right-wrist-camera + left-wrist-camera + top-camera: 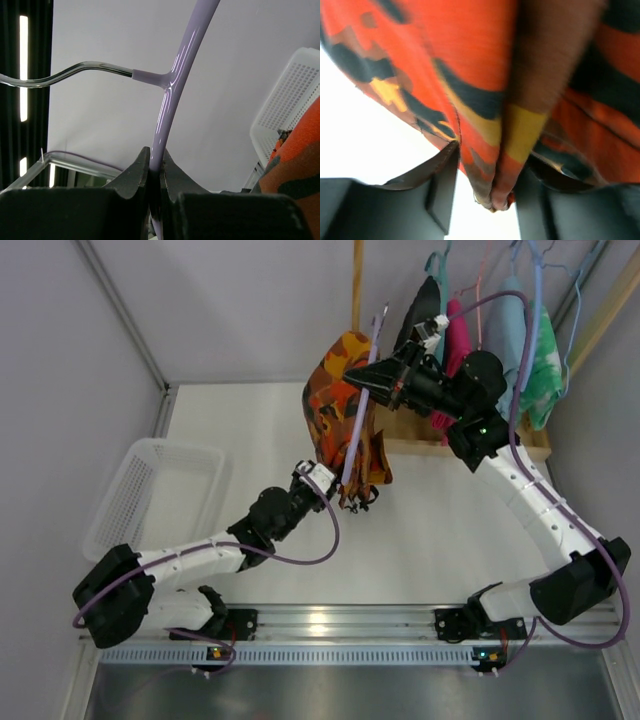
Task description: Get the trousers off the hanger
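Note:
The trousers (340,390), orange with dark and yellow blotches, hang on the lilac hanger (360,415), held up in the air over the table. My right gripper (352,375) is shut on the hanger's bar; the right wrist view shows the bar (170,85) pinched between the jaws (155,165), with the trousers (295,160) at the lower right. My left gripper (322,475) is at the trousers' lower edge. In the left wrist view a fold of the fabric (485,75) hangs between the fingers (482,200), against the right finger with a gap beside the left one.
A white mesh basket (150,490) stands on the table at the left and also shows in the right wrist view (290,100). Several garments on hangers (480,330) hang on a rack at the back right, behind the right arm. A wooden post (356,285) stands at the back.

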Motion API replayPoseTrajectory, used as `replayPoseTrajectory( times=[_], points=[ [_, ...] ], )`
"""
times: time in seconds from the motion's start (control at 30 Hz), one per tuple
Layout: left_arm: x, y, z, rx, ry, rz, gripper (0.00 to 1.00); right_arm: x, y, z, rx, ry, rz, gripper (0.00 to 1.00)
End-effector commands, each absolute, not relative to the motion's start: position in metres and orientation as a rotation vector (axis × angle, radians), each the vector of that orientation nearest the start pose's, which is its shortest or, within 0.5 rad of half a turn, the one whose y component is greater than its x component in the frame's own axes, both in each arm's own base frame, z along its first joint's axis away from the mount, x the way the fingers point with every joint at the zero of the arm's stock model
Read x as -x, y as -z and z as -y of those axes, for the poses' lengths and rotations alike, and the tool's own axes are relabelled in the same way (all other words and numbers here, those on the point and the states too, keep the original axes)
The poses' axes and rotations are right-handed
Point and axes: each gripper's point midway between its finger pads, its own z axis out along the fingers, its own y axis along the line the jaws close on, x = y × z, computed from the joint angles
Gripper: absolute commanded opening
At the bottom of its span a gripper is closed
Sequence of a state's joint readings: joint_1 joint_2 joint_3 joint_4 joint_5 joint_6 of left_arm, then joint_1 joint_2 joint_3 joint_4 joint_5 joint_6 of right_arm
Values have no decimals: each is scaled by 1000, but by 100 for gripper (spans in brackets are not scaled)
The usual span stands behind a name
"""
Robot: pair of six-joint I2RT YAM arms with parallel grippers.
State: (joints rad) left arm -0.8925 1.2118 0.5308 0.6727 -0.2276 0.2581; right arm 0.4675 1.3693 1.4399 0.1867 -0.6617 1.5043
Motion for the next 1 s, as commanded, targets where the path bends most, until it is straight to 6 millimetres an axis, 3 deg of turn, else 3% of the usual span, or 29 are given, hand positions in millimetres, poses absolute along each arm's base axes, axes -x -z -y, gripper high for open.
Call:
replayPoseTrajectory(
  times=[0.0, 0.03, 0.07, 0.2, 0.33, 0.5, 0.7, 0.87, 0.97],
  points=[
    [-309, -266, 255, -547, 283, -1356, 47, -234, -580, -269, 61, -2045, -1402, 0],
    [-312, -276, 251, -526, 273, -1350, 43, -235, -577, -267, 54, -2038, -1410, 0],
    [-309, -284, 247, -527, 276, -1343, 30, -236, -574, -266, 55, -2030, -1416, 0],
    [-295, -313, 241, -551, 302, -1283, 1, -244, -563, -259, 35, -1991, -1430, 0],
    [-289, -336, 232, -526, 302, -1274, 0, -257, -545, -252, 9, -1933, -1455, 0],
    [-280, -387, 223, -474, 325, -1197, 0, -266, -517, -253, -2, -1891, -1500, 0],
    [-276, -443, 218, -436, 357, -1122, 0, -279, -471, -260, -57, -1858, -1594, 0],
    [-279, -437, 219, -474, 332, -1160, 0, -281, -464, -259, -68, -1856, -1597, 0],
    [-278, -420, 214, -494, 306, -1188, 0, -277, -483, -256, -31, -1858, -1549, 0]
  ],
)
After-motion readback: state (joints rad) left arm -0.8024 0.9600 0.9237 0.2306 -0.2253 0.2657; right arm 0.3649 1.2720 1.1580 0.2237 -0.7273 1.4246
